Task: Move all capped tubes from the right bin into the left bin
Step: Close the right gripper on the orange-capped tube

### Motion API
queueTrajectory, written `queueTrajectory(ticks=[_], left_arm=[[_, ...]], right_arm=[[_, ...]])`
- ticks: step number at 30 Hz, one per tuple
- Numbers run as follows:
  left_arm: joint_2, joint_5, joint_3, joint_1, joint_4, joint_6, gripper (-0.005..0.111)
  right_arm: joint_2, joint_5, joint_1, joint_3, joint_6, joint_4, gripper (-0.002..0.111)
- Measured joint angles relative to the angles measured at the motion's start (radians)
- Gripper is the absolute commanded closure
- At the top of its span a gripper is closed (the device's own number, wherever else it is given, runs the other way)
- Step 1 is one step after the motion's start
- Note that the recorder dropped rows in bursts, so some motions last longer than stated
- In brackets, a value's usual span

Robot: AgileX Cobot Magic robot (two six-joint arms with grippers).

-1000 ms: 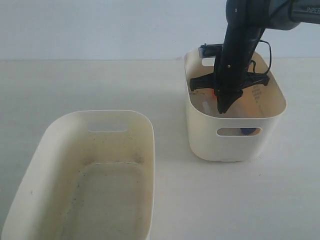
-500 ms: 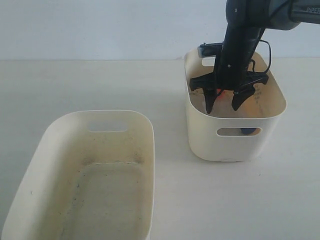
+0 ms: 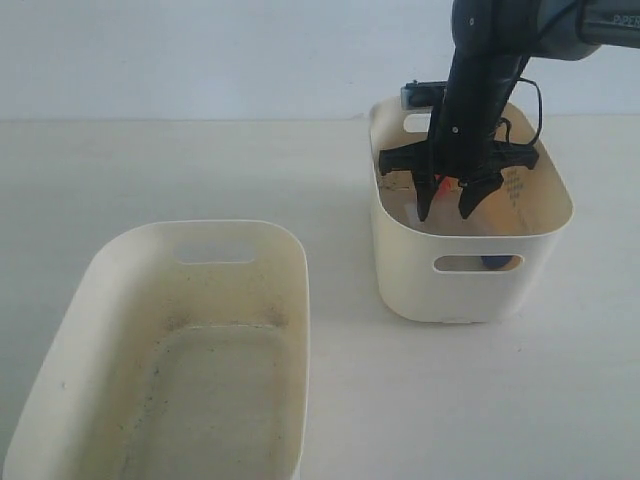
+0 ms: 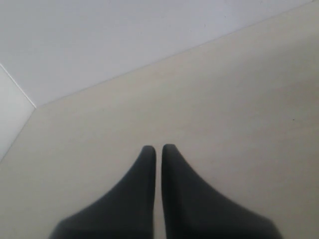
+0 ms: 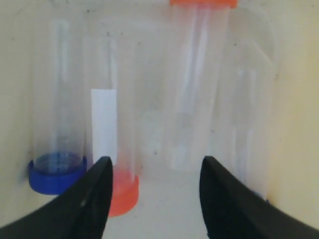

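Hovering above capped tubes [image 5: 107, 134], right hand [image 5: 156, 159]

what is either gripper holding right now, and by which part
Nothing. The right gripper is open above the tubes in the small bin, gripping none; the left gripper is shut on nothing.
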Motion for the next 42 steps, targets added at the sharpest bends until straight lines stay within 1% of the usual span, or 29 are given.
queueTrajectory(ticks=[15, 39, 42], left_arm=[[0.000, 0.000, 0.000, 0.000, 0.000, 0.000, 0.102], [0.000, 0.000, 0.000, 0.000, 0.000, 0.000, 0.102], [0.000, 0.000, 0.000, 0.000, 0.000, 0.000, 0.102]], right_arm=[[0.035, -0.008, 0.002, -0.004, 0.091, -0.008, 0.057], [0.037, -0.018, 0.011, -0.006, 0.124, -0.101, 0.057], [0.037, -0.018, 0.011, -0.006, 0.133, -0.116, 0.059]])
